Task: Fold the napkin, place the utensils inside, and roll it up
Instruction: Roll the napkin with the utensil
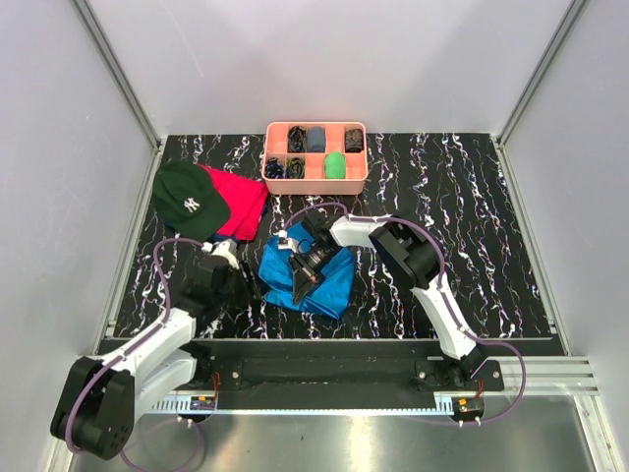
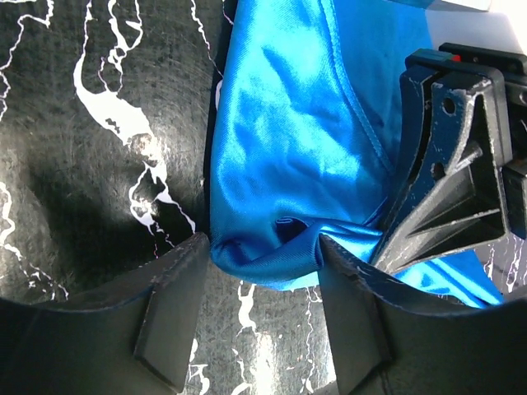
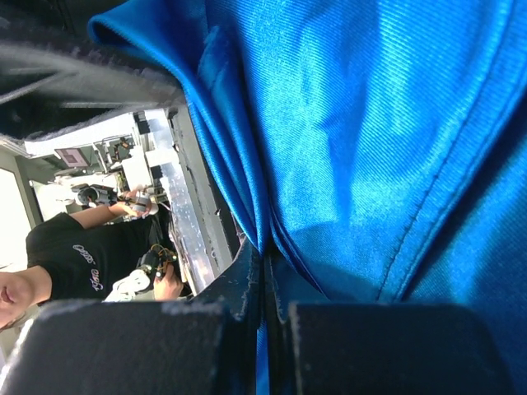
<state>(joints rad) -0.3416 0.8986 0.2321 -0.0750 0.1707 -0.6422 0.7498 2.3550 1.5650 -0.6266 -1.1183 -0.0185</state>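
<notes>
The bright blue napkin [image 1: 332, 283] lies bunched on the black marbled table between the arms. My right gripper [image 1: 302, 288] reaches over it from the right and is shut on a pinched fold of it; in the right wrist view the fingers [image 3: 239, 288] meet on the napkin [image 3: 370, 123]. My left gripper [image 1: 251, 287] is at the napkin's left edge. Its jaws stand apart, with a folded corner of the napkin [image 2: 288, 123] sitting between the fingertips [image 2: 185, 263]. The right gripper also shows in the left wrist view [image 2: 453, 189]. The utensils are not in view.
A pink compartment tray [image 1: 316, 126] with small dark, blue and green items stands at the back centre. A dark green cap [image 1: 192, 200] lies on a red cloth [image 1: 244, 202] at the back left. Grey walls enclose the table.
</notes>
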